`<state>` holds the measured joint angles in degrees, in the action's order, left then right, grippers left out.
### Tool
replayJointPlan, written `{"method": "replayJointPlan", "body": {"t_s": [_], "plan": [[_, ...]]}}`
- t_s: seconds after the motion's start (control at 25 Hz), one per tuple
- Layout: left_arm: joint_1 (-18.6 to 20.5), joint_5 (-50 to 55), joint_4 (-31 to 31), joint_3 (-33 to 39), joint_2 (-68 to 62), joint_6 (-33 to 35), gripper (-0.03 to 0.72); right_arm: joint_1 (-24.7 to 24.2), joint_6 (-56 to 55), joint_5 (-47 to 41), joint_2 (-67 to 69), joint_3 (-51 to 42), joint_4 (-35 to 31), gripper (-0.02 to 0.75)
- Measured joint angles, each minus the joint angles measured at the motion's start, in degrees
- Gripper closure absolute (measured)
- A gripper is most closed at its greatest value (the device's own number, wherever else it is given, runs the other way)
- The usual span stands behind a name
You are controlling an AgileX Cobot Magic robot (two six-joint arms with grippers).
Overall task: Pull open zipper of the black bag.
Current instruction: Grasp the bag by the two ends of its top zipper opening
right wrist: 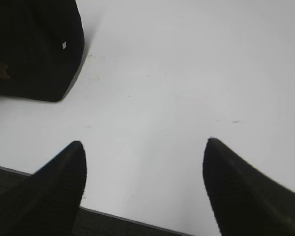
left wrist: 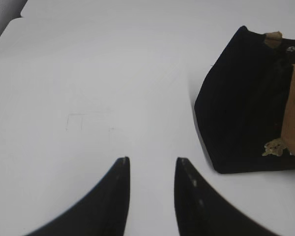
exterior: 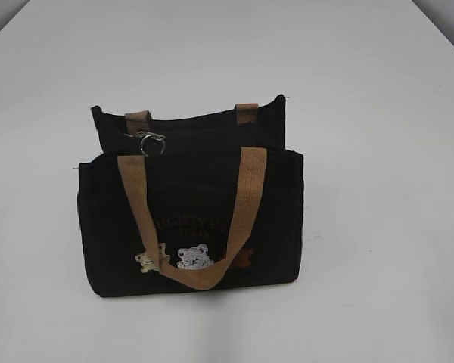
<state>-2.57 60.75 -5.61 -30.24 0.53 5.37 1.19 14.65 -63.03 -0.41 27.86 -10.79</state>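
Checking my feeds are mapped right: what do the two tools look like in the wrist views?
Both are plain black. The left tool shows two curved, tapering fingers with pointed tips and a few small pale specks on one inner edge. The right tool has the same dark, horn-shaped fingers, faintly textured. No cables or labels visible; the arms are out of view.

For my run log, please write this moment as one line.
black bag: upright on table | ring pull: top left, untouched | left tool: open, empty | right tool: open, empty

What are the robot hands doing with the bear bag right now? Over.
Left gripper part open, empty, over bare table. Right gripper wide open, empty. Black bag upright, untouched; ring pull at its top left. Nothing in the way.
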Motion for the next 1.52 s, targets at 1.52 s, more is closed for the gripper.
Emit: {"method": "replayJointPlan", "body": {"t_s": [1.52], "plan": [[-8.4, -7.3, -37.0, -31.9, -80.8, 11.0, 0.24, 6.2, 8.5, 26.6, 36.7, 4.3, -15.5, 0.167]]}}
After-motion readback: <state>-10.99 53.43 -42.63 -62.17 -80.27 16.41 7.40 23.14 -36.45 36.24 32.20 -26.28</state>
